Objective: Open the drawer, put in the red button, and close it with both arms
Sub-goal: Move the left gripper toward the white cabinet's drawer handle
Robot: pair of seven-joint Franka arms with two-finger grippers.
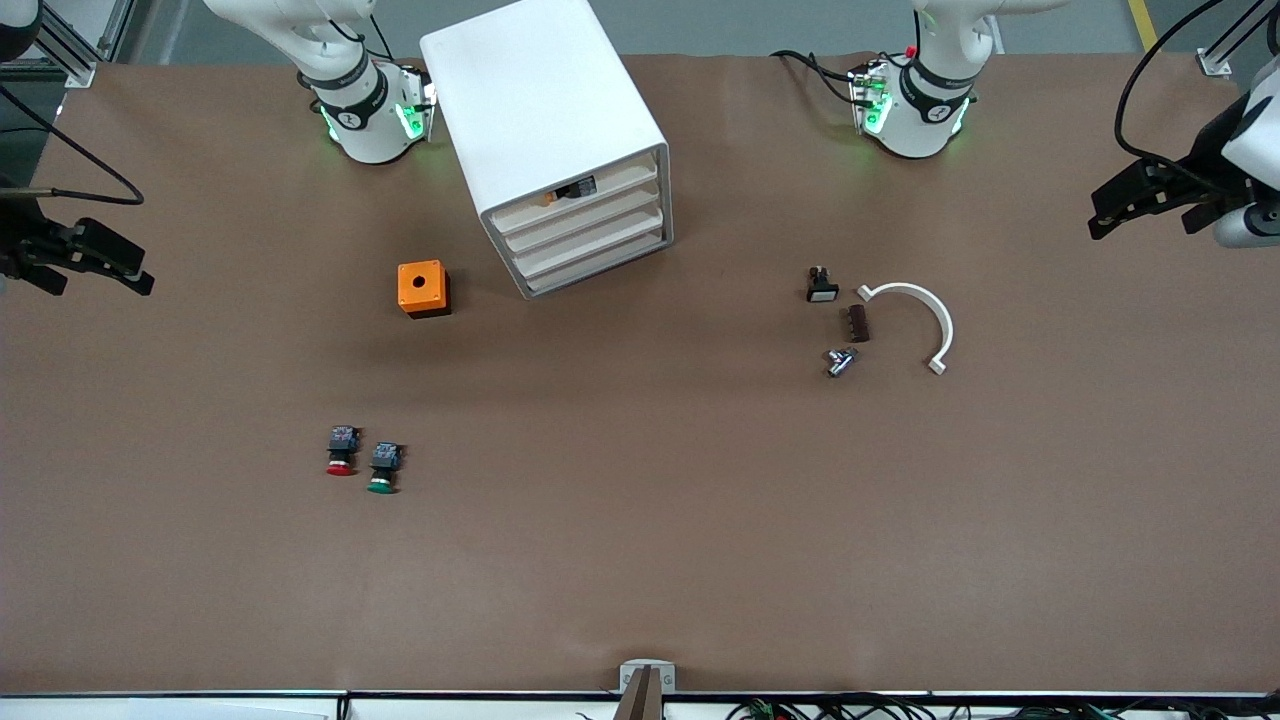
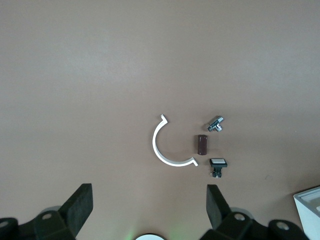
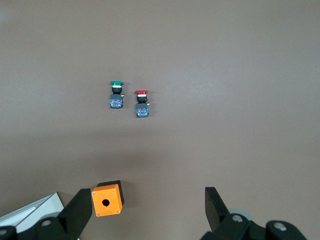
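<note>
Evidently nothing of the task is done yet: the drawer (image 1: 583,214), second from the top in the white cabinet (image 1: 545,120), sits flush with the three fronts like it, and the red button (image 1: 342,451) lies on the brown table (image 1: 640,560), well apart from the cabinet, nearer the front camera and toward the right arm's end. Opening, loading and the two-arm closing all remain. Both arms wait at the table's ends: the left gripper (image 2: 150,207) hangs with its fingers spread over bare table at its own end, and the right gripper (image 3: 147,210) likewise, spread and holding nothing. Touching-close beside the red button lies a green-capped button (image 1: 383,468), the likeliest obstacle to a clean grasp. An orange box with a round hole (image 1: 422,288) stands just beside the cabinet. Toward the left arm's end lie a white curved bracket (image 1: 925,320), a small brown block (image 1: 858,324), a metal fitting (image 1: 839,361) and a white-faced switch (image 1: 821,286), clear of the work.
</note>
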